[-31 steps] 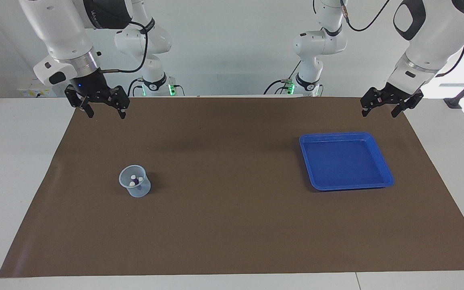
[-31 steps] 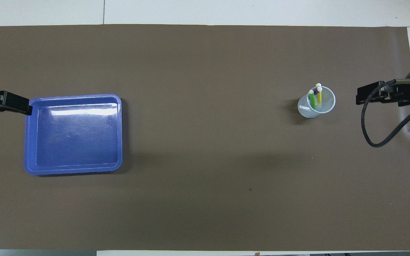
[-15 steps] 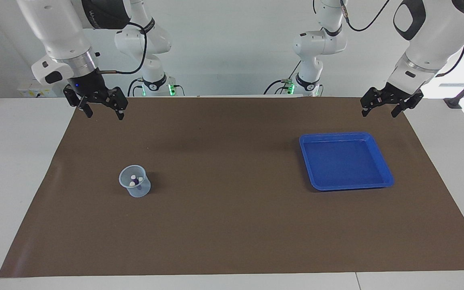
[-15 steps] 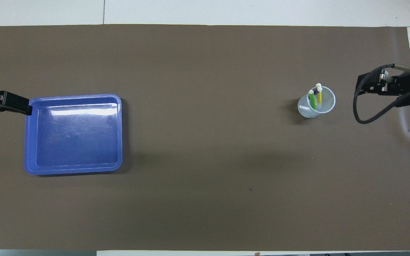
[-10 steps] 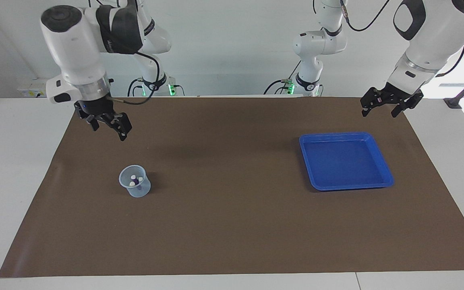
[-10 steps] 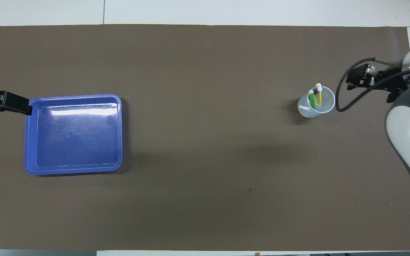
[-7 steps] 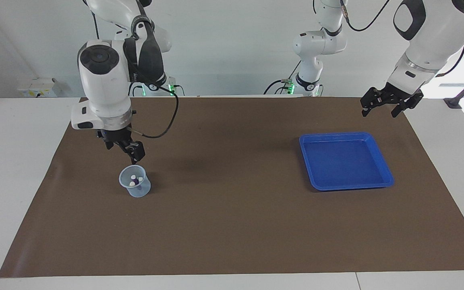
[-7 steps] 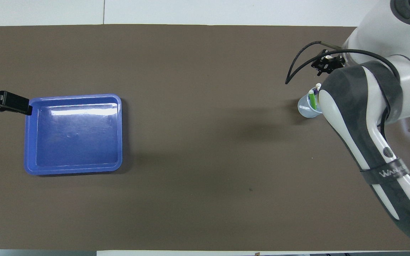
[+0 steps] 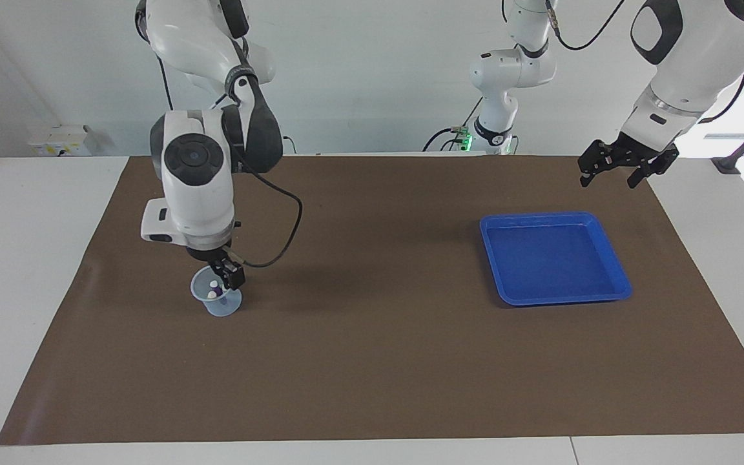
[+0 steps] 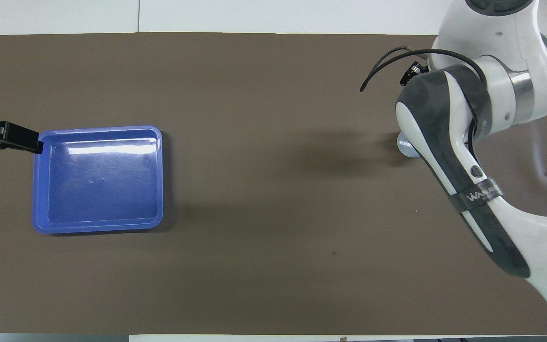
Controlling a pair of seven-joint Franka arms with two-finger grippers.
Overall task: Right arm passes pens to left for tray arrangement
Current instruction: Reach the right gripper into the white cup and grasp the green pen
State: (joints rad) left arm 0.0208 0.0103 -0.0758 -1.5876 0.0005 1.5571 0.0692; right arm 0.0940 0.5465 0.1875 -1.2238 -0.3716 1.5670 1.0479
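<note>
The pens (image 9: 214,285) stand upright in a small translucent bluish cup (image 9: 223,306) toward the right arm's end of the mat; I see pale tips and a bit of purple. My right gripper (image 9: 225,276) hangs open well above the cup's rim, its fingertips still some way over the pen tips, holding nothing. In the overhead view the right arm covers the pens, part of the gripper and all but a sliver of the cup (image 10: 403,147). The blue tray (image 9: 566,299) (image 10: 98,229) lies empty toward the left arm's end. My left gripper (image 9: 608,183) (image 10: 33,142) waits open in the air by the tray's corner.
A brown mat (image 9: 372,361) covers most of the white table (image 9: 23,258). A black cable (image 9: 281,239) loops from the right wrist over the mat beside the cup. Both arm bases stand at the robots' edge of the table.
The right arm swung out from the mat's corner and came down over the cup, its open gripper still well above the rim. The left arm, tray and cup stayed still.
</note>
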